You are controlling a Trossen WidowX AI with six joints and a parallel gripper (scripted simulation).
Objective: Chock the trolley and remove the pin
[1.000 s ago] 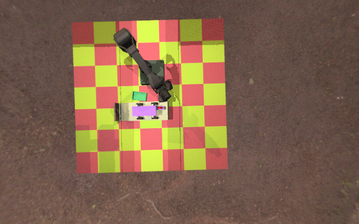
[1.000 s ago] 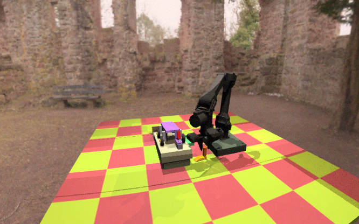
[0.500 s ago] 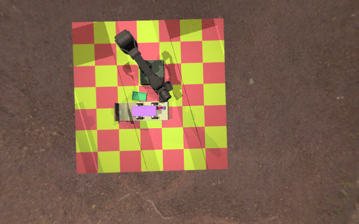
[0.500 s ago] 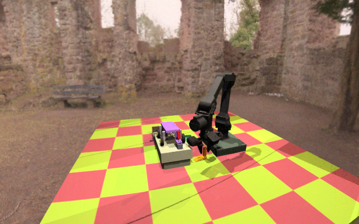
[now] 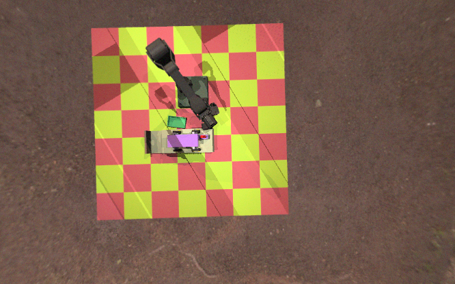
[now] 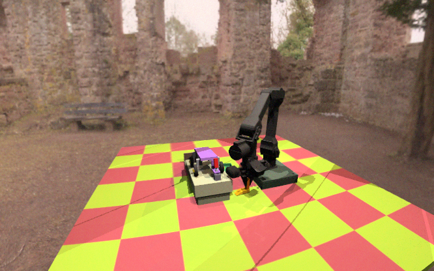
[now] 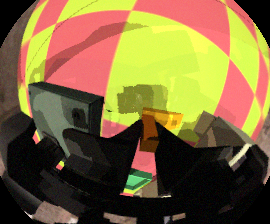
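Note:
The yellow chock [image 6: 242, 192] [image 7: 170, 120] with its orange handle [image 6: 246, 183] [image 7: 150, 127] stands on the checkered mat, right of the ramp's high end and apart from the trolley. My gripper [image 5: 209, 123] [image 6: 245, 178] [image 7: 147, 124] reaches down over it, and its fingers are shut on the orange handle. From above the arm hides the chock. The purple-topped trolley [image 5: 182, 140] [image 6: 205, 154] stands on the beige ramp [image 5: 157, 141] [image 6: 208, 185]. The red-headed stop pin [image 5: 203, 136] [image 6: 215, 163] stands upright at its uphill end. The green tray [image 5: 177, 121] [image 7: 138, 181] lies on the mat beside the ramp.
The arm's dark green base plate [image 5: 201, 82] [image 6: 277, 176] sits just behind the chock. A dark stop wall [image 5: 147, 141] closes the ramp's low end. In the wrist view a grey block [image 7: 53, 115], the arm's base plate, lies close on the left.

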